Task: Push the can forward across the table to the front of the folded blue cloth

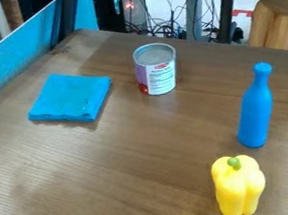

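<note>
Four on brown wood tbl (pixel 120 158): folded blue cloth (pixel 71 98) nr open-topped? no—Four on brown wood tbl (pixel 120 158): folded blue cloth (pixel 71 98), cylindrical metal can w/ label (pixel 157 72) nearby; upright blue bottle (pixel 254 114) nr upright yellow bell pepper w/ green stem (pixel 239 189). Can't tell claw opening, grip, or pos. rel. to claw.

The can (pixel 145 74) bears a printed label (pixel 162 79), but its lettering is too small to read.
</note>
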Controlling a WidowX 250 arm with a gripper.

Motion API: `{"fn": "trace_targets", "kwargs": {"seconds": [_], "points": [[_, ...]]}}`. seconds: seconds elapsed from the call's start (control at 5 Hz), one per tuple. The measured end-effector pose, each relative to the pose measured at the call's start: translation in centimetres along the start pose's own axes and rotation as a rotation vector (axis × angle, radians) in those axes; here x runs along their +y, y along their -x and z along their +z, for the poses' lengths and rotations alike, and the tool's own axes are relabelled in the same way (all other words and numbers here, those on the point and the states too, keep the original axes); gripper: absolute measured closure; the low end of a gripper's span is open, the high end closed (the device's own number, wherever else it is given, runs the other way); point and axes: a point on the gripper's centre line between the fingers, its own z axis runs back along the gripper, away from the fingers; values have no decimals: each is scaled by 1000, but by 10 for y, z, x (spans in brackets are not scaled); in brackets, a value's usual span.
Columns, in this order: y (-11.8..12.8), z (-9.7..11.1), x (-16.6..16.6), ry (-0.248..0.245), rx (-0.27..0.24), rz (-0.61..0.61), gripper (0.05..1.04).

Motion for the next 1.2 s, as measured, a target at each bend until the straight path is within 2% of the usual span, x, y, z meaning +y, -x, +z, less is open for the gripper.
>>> {"fn": "trace_targets", "kwargs": {"seconds": [0.2,0.4,0.6,0.8,1.0,1.2], "points": [[2,-14,2,-9,42,7,82],[7,-19,-22,-4,41,-56,82],[19,-36,-62,-13,58,-132,82],[30,-47,-97,-7,41,-222,82],[41,-69,-130,2,45,-312,82],[38,-73,-165,32,5,-424,82]]}}
